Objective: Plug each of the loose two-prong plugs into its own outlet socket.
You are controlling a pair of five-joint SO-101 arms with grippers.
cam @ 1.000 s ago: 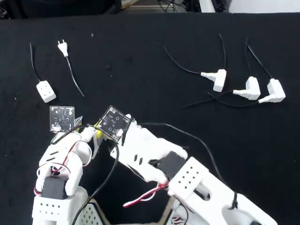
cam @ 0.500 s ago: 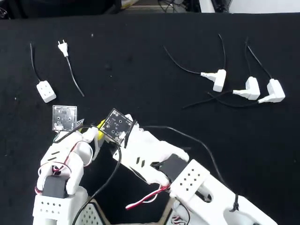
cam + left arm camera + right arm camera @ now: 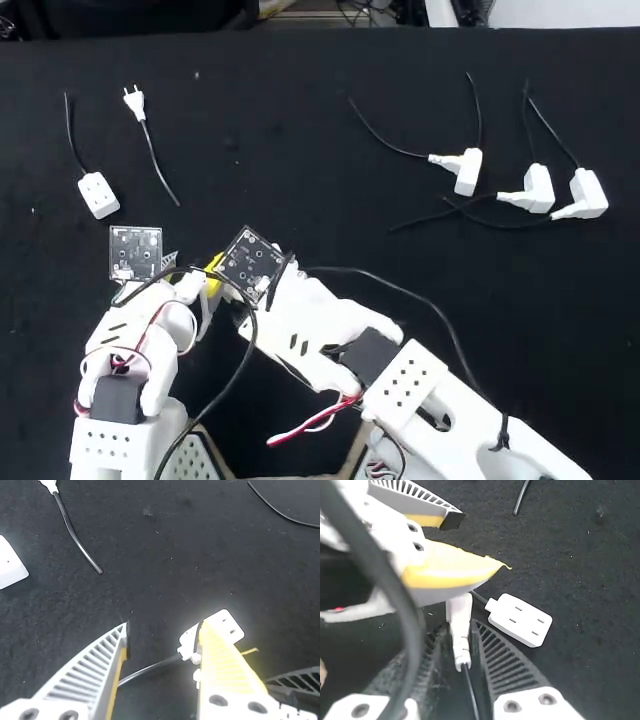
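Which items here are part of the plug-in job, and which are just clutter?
Job: plug in the right end effector; socket block beside it; loose plug and square socket at left; three sockets with plugs already in, at right.
Not the job: black table; arm's red-white wiring.

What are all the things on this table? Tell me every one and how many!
Black cloth table: one, black, under everything.
Small white two-prong plug on a black cord: one, white, far left.
Square white outlet socket block on a black cord: one, white, left side, nearer the arms than that plug.
White sockets with a plug already in each, on black cords: three, white, in a row at the far right.
Flat white slotted outlet socket: one, white, on the table by both grippers.
Slim white plug: one, white, between the right gripper's fingers.
Left gripper: one, white and yellow, fingers open, beside the slotted socket.
Right gripper: one, white, shut on the slim plug.
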